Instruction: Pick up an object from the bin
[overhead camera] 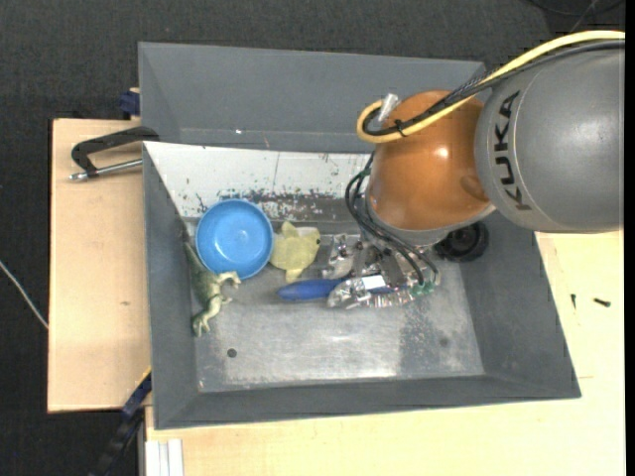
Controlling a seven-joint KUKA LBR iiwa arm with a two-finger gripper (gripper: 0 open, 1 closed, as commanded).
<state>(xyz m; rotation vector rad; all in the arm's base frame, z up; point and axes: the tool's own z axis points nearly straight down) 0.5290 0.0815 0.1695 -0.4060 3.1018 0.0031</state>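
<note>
Jaws low in grey bin (pixel 327 353), beside blue stick (pixel 302 291) (blue bowl (pixel 234 237) leftward)

Front bin floor (pixel 337 350) lies mostly bare (blue bowl (pixel 234 237) and green dinosaur (pixel 210 300) crowd the left).

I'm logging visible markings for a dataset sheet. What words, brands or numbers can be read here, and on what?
"KUKA": in black letters on the grey arm, running up its side.
No readable text on the blue bowl, the green toy dinosaur or the bin.
</note>
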